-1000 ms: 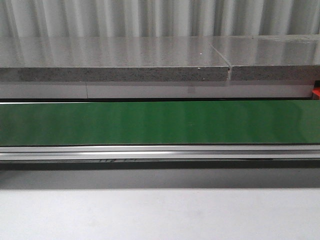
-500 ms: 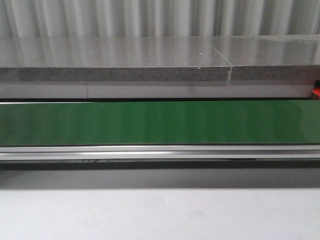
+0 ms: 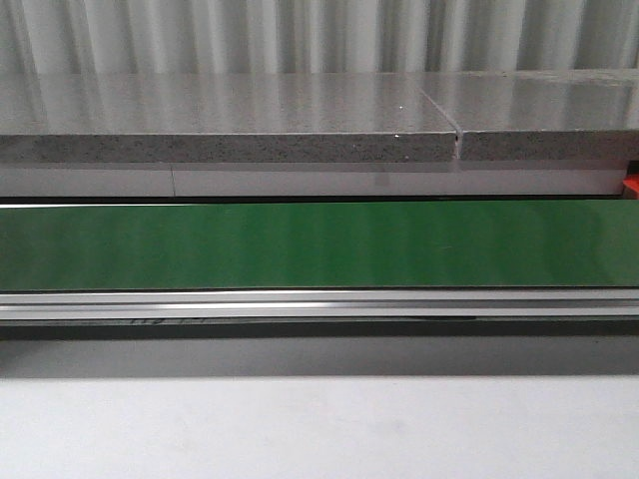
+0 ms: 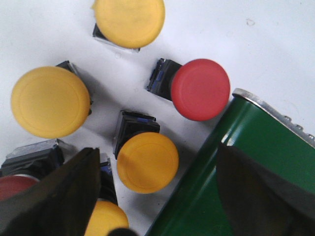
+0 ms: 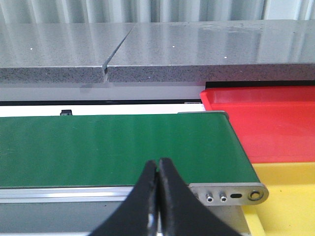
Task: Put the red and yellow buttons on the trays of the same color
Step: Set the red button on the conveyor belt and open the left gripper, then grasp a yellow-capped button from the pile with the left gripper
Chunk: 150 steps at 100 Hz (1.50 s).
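In the left wrist view several mushroom-head buttons lie on a white surface: a red button (image 4: 200,89), part of another red one (image 4: 12,187), and yellow buttons (image 4: 147,161) (image 4: 49,102) (image 4: 129,20) (image 4: 105,219). My left gripper (image 4: 156,169) is open above them, its fingers either side of the nearest yellow button and holding nothing. My right gripper (image 5: 158,164) is shut and empty in front of the belt's end. The red tray (image 5: 266,123) and yellow tray (image 5: 290,196) sit beside that end; no buttons show in them.
A green conveyor belt (image 3: 319,244) runs across the front view, with a grey stone ledge (image 3: 220,120) behind it. The belt's rounded end (image 4: 256,157) lies right beside the buttons. A sliver of the red tray (image 3: 631,187) shows at the far right.
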### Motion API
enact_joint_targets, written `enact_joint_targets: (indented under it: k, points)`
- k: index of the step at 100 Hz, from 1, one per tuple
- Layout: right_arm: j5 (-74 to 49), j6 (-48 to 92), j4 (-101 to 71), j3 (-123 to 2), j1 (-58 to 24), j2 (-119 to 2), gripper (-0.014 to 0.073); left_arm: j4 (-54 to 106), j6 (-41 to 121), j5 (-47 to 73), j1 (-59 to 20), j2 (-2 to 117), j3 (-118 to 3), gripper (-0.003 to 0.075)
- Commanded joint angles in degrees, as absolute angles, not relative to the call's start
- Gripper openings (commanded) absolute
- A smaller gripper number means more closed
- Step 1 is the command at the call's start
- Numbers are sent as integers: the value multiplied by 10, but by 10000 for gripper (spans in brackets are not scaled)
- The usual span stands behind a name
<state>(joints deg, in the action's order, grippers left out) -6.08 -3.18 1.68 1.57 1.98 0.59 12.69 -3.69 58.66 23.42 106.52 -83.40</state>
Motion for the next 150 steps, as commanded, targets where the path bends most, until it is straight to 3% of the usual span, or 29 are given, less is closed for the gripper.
enact_joint_targets:
  k: [1,60,103,150]
  points:
    - [-19,-26,25,7,21,12,-67,134,-42,594,235,1049,-859,473]
    - [-19,-26,25,7,21,12,-67,128,-42,615,235,1097,-866,465]
    - [-19,-26,25,7,21,12,-67,128,-22,623,235,1098,-866,185]
    - [-19,-26,25,7,21,12,-67,113,27,629,227,985,-866,175]
